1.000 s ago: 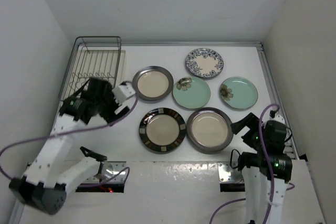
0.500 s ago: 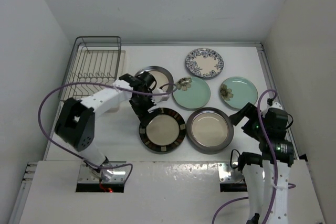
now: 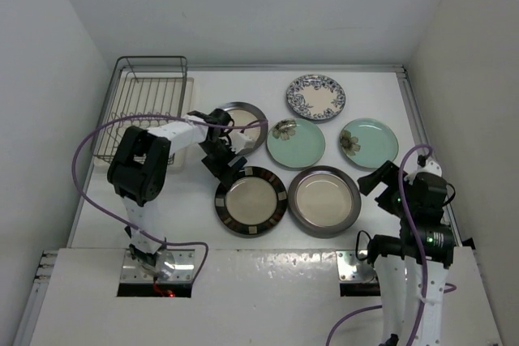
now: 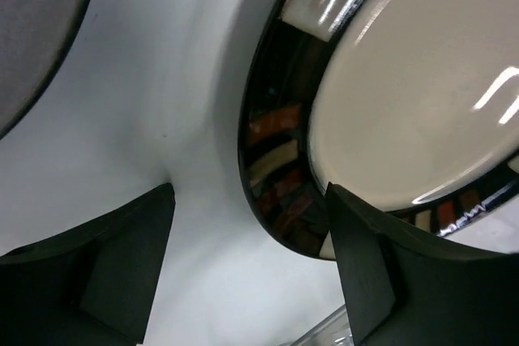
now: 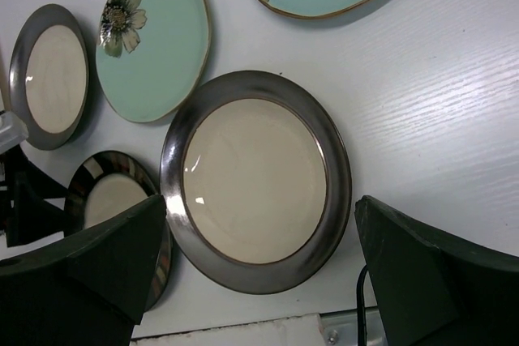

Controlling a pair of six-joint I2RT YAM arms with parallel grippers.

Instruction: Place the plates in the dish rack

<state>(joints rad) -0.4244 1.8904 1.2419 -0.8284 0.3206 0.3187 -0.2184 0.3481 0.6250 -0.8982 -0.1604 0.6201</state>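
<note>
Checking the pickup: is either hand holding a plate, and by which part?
Nothing is held. The left hand straddles the rim of the striped plate, fingers apart; the right hand is open, empty.

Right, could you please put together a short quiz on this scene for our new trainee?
1. How many plates lie flat on the table, outside the dish rack?
2. True or false: one plate already stands in the dish rack.
3. Which plate's rim lies between the open fingers of the left end effector?
A. blue-and-white patterned plate
B. striped-rim plate
C. mint-green flower plate

Key: 1. six; 2. false; 3. B
</note>
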